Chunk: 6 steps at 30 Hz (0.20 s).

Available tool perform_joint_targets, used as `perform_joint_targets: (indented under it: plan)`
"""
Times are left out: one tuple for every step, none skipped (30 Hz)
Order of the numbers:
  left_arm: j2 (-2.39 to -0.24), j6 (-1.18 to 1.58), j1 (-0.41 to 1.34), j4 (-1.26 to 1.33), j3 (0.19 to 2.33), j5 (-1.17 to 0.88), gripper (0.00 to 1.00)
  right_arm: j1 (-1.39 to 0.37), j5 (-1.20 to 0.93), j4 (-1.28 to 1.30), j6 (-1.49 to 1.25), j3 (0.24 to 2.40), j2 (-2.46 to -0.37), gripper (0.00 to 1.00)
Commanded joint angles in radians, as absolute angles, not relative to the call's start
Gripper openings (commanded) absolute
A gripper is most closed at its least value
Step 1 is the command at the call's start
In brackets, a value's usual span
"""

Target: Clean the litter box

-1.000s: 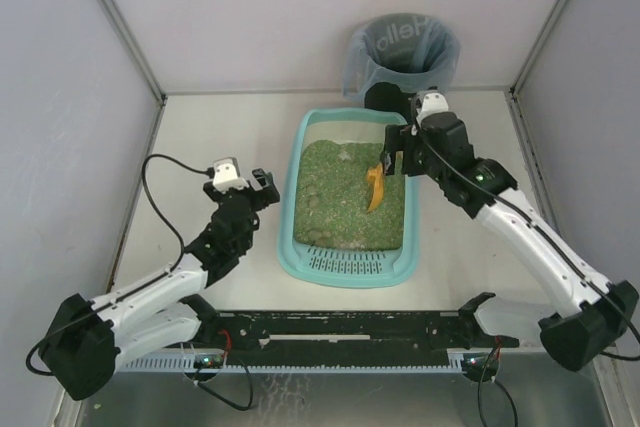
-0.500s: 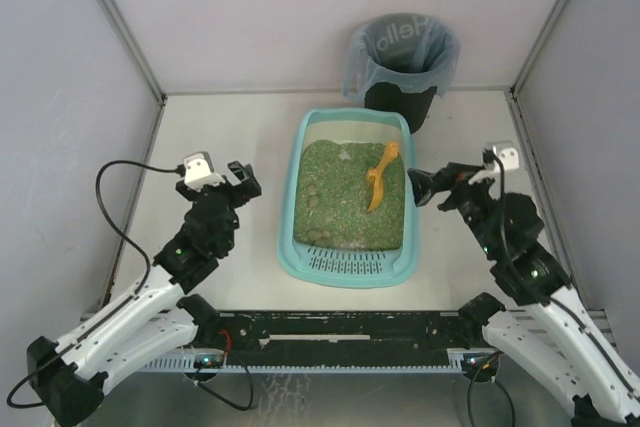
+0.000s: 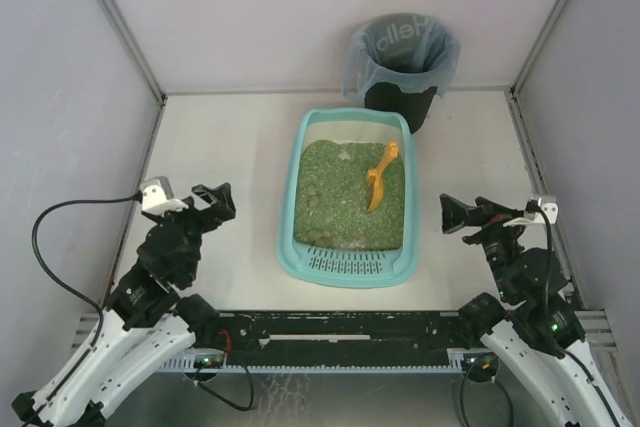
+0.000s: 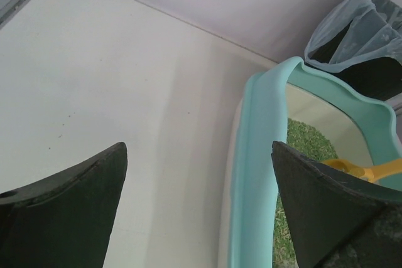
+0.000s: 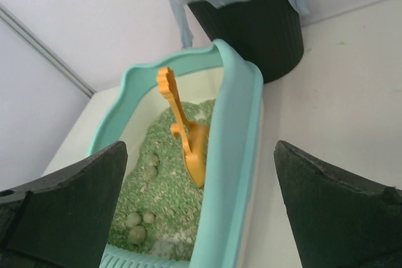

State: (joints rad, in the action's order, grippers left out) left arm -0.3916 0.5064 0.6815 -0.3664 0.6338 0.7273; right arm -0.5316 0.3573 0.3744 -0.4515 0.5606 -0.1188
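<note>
The light-teal litter box (image 3: pixel 291 209) sits mid-table, green litter inside, its slotted grille (image 3: pixel 345 265) at the near end. An orange scoop (image 3: pixel 378 177) lies in the litter at the right, handle toward the back. Several greenish clumps (image 5: pixel 139 226) lie in the litter near the grille. My left gripper (image 3: pixel 215 200) is open and empty, left of the box. My right gripper (image 3: pixel 458 217) is open and empty, right of the box. The box rim shows in the left wrist view (image 4: pixel 251 174) and the right wrist view (image 5: pixel 235 155).
A round black bin (image 3: pixel 402 60) with a grey-blue bag liner stands behind the box at the back wall, also in the right wrist view (image 5: pixel 251 23). Grey walls enclose the table on three sides. A black rail (image 3: pixel 340 327) runs along the near edge.
My right gripper moved away from the orange scoop, which still lies in the litter, and drew back toward the near right. My left arm also pulled back toward the near left.
</note>
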Motion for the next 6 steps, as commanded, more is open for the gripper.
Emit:
perform_joint_targets:
  plan:
    - [-0.368,0.54,0.686,-0.428,0.614,0.725,1.0,-0.532,0.392,0.44,-0.474,0.551,-0.116,1.0]
    - [-0.368,0.543,0.685,-0.435,0.614,0.727,1.0,-0.532,0.39,0.437,-0.467,0.549,-0.112,1.0]
    - [-0.369,0.547,0.686,-0.442,0.612,0.73,1.0,-0.532,0.387,0.431,-0.462,0.546,-0.107,1.0]
    - [-0.37,0.55,0.686,-0.448,0.612,0.732,1.0,-0.532,0.386,0.426,-0.456,0.544,-0.102,1.0]
    - [-0.37,0.551,0.686,-0.45,0.611,0.734,1.0,-0.532,0.382,0.42,-0.443,0.544,-0.1,1.0]
    - [-0.369,0.552,0.686,-0.451,0.61,0.735,1.0,-0.532,0.378,0.419,-0.434,0.545,-0.099,1.0]
